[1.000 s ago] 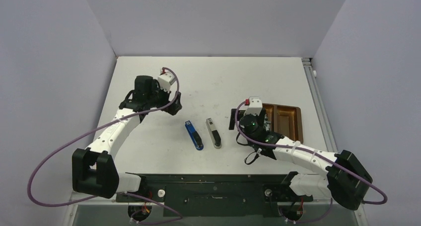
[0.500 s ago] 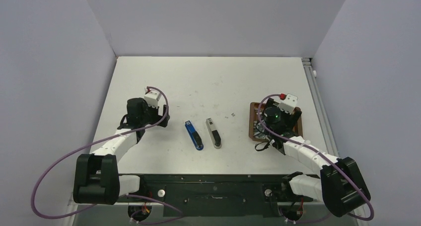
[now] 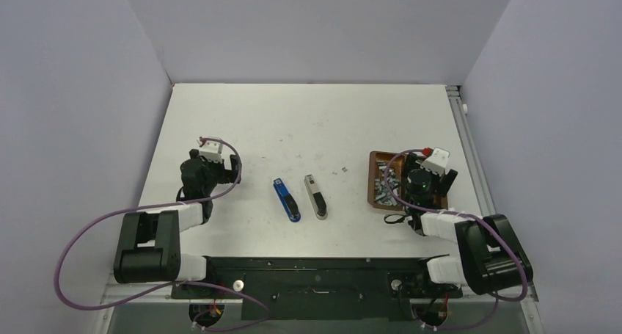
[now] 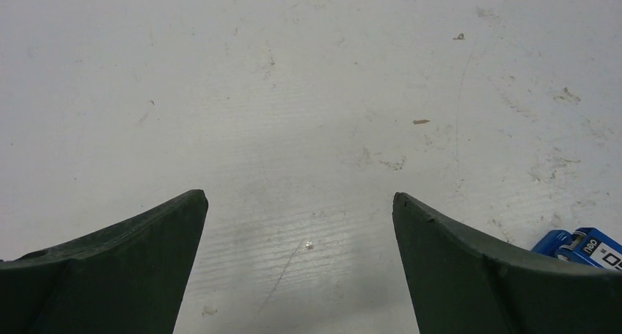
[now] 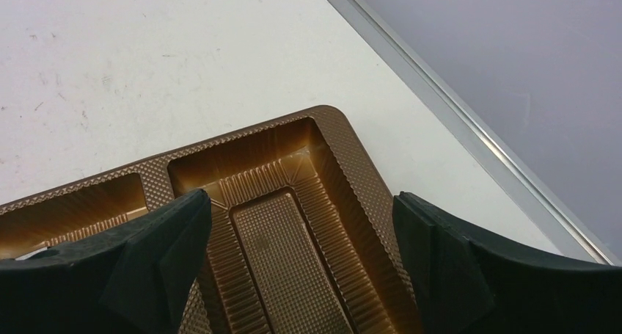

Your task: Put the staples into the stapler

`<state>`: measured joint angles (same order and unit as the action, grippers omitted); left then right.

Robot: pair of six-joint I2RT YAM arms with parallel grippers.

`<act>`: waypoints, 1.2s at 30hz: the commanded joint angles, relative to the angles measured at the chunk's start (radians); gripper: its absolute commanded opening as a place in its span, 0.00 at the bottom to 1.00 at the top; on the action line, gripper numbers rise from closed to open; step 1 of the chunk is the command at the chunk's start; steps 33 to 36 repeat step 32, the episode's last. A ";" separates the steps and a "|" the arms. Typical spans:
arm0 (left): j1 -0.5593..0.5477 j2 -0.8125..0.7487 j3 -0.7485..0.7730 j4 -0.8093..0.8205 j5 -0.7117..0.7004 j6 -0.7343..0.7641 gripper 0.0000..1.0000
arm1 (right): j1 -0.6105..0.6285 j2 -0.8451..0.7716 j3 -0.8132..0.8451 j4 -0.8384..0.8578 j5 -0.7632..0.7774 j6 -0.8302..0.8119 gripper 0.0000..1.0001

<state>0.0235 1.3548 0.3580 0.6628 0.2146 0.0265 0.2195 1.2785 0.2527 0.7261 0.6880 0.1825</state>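
The staples (image 3: 384, 186) are a loose silver-grey pile in the left compartment of a brown tray (image 3: 372, 158). A blue stapler (image 3: 287, 200) and a grey-black stapler (image 3: 316, 196) lie side by side mid-table. My left gripper (image 3: 199, 175) is open and empty, low over bare table left of the blue stapler. In the left wrist view, this gripper (image 4: 297, 197) shows bare table between its fingers and the blue stapler (image 4: 584, 247) at the lower right. My right gripper (image 3: 422, 181) is open and empty over the tray's right compartment (image 5: 293, 253). The staples are hidden in the right wrist view.
One stray staple bit (image 3: 344, 171) lies on the table between the grey-black stapler and the tray. The table's metal right edge rail (image 5: 469, 128) runs close beside the tray (image 5: 345, 132). Grey walls enclose the table on three sides.
Both arms have pulled back toward their bases. The left gripper moved nearer and to the left. The right gripper moved from the tray's left side to over its right compartment, uncovering the staples.
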 commanded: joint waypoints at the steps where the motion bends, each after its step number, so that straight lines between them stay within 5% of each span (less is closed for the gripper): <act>1: 0.013 0.064 -0.017 0.251 -0.012 -0.054 0.96 | -0.028 0.097 -0.006 0.298 -0.095 -0.089 0.94; 5: 0.016 0.069 -0.040 0.292 -0.015 -0.060 0.96 | -0.073 0.164 -0.009 0.366 -0.144 -0.053 0.93; 9: 0.019 0.135 -0.149 0.557 -0.019 -0.070 0.96 | -0.075 0.243 -0.002 0.435 -0.221 -0.075 0.93; 11: 0.016 0.097 -0.118 0.434 -0.028 -0.052 0.96 | -0.092 0.297 -0.011 0.499 -0.283 -0.091 0.94; 36: 0.013 0.116 -0.125 0.481 -0.032 -0.060 0.96 | -0.128 0.287 -0.012 0.478 -0.320 -0.064 0.93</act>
